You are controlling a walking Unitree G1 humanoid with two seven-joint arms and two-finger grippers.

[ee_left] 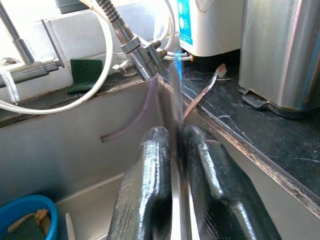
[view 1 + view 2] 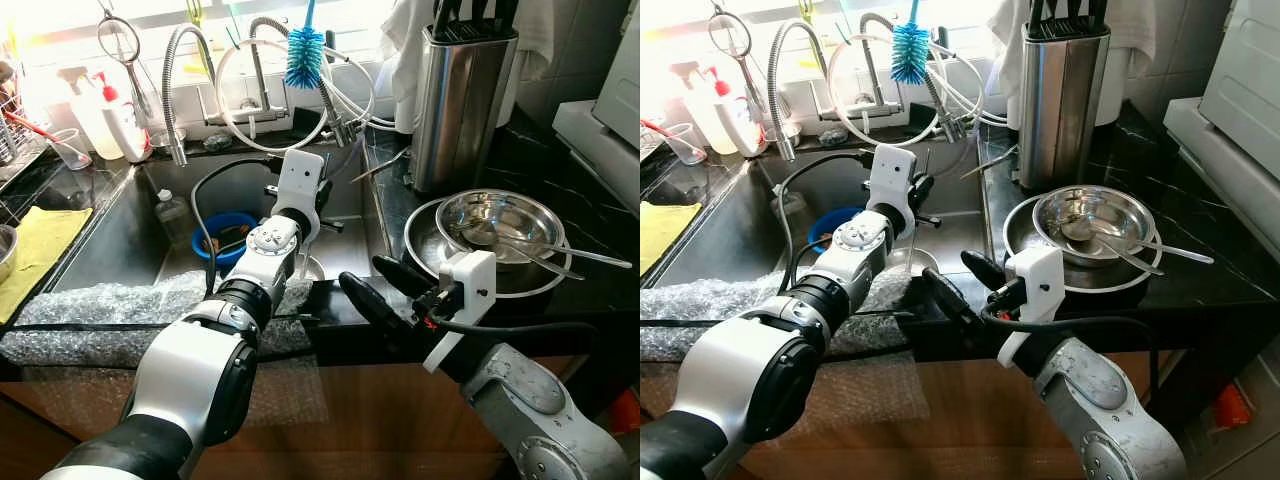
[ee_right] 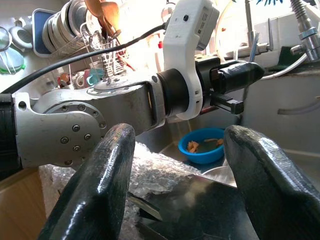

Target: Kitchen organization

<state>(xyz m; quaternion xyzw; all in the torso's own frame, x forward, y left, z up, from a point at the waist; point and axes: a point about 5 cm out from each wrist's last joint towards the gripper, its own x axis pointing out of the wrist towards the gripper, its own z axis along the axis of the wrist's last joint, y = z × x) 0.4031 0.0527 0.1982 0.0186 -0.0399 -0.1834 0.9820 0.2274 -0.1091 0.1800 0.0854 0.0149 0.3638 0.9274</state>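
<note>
Left end effector (image 1: 172,165) reaches over the sink (image 2: 130,225), fingers clenched on a thin upright blue-tinted item (image 1: 175,100), too blurred to identify; possibly a utensil handle. Right end effector (image 2: 385,280) hovers above the front edge of the black tabletop (image 2: 560,180), fingers spread wide and holding nothing. A blue bowl (image 2: 222,232) sits in the sink. Steel bowl (image 2: 495,222) with spoons rests on a plate just right of the right end effector. Knife block (image 2: 462,100) stands behind it. Bubble wrap (image 2: 100,310) lies along the sink's front rim.
</note>
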